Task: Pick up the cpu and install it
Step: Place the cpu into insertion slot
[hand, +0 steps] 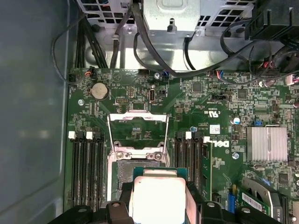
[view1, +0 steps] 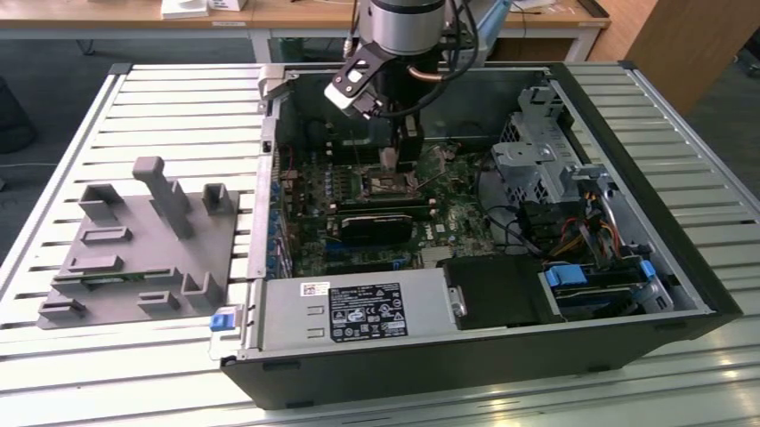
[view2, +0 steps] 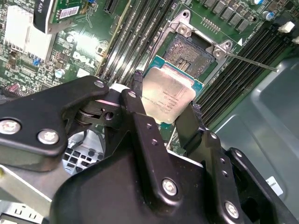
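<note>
My gripper: closed on the cpu, fingers on two opposite edges.
The cpu: held over the open socket, inside the computer case.

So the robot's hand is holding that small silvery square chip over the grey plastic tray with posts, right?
Not quite. The hand holds the small silvery square chip inside the black computer case, by the open socket on the green circuit board, not over the grey plastic tray. The second wrist view shows it.
</note>
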Controlling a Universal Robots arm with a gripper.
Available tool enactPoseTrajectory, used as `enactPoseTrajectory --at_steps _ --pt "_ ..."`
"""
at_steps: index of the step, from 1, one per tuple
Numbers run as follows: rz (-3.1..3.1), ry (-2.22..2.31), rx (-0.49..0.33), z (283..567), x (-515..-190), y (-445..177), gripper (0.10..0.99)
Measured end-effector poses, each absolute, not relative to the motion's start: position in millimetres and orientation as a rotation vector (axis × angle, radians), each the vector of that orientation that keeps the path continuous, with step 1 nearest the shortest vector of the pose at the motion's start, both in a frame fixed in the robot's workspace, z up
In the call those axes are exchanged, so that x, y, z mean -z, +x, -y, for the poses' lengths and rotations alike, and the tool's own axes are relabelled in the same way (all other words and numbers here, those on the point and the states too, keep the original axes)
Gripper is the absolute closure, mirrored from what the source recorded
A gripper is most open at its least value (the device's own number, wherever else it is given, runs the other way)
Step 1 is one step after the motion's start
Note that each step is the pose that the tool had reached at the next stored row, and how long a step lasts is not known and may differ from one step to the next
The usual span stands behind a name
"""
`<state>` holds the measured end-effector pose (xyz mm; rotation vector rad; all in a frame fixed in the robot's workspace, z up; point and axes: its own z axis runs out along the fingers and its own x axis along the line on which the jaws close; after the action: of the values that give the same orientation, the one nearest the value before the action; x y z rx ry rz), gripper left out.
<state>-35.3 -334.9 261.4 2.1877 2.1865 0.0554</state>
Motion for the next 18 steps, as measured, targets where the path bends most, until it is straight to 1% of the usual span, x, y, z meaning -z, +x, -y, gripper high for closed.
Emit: enactPoseTrajectory --at_steps 18 --pt "-2.192 2.181 -0.054 330 -242 -35 0.553"
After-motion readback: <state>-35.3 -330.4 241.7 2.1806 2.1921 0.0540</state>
